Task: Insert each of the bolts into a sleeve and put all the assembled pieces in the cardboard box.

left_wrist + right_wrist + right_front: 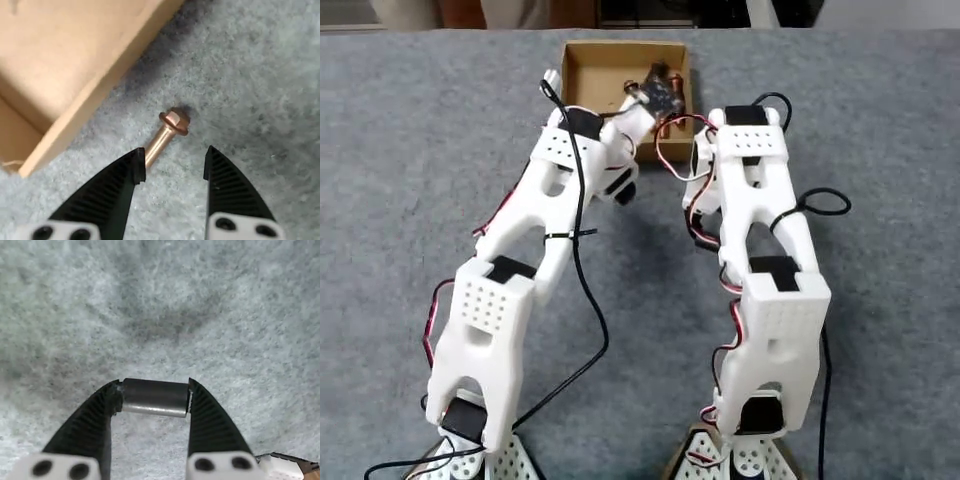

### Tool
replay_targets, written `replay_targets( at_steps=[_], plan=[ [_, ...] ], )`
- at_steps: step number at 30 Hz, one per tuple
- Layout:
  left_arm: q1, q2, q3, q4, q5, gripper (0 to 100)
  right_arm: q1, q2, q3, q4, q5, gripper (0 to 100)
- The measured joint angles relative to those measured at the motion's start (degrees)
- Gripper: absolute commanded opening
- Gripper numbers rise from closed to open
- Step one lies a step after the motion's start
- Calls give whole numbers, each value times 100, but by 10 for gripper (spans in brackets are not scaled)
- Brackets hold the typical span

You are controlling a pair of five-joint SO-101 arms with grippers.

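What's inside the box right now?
The visible floor of the box is cardboard, with some copper-coloured pieces on the right. Its right part is partly covered by the left arm, so I can't tell what else lies there.

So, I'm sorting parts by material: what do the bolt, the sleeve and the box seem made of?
Bolt: metal with a copper-coloured, smooth finish, perhaps plated; it glints along the shank. Sleeve: grey metal, likely steel, satin finish with a soft highlight. Cardboard box: plain brown cardboard, matte, with a raw cut rim.
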Motion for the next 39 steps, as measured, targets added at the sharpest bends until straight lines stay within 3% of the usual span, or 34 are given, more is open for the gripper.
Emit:
replay_targets(
  at_steps=[6,18,26,30,34,39],
  plan=[
    [0,273,-176,97,-519,198,-9,141,-26,0,0,58],
    [-97,949,-1152,202,-554,199,0,193,-26,0,149,69],
    [-105,949,-1705,835,-589,199,0,202,-141,158,448,310],
    [-105,949,-1705,862,-589,199,9,193,-334,299,545,313],
    [-105,949,-1705,879,-589,199,9,193,-615,325,1407,313],
    [-105,949,-1705,941,-589,199,9,193,-818,325,3376,311]
  ],
)
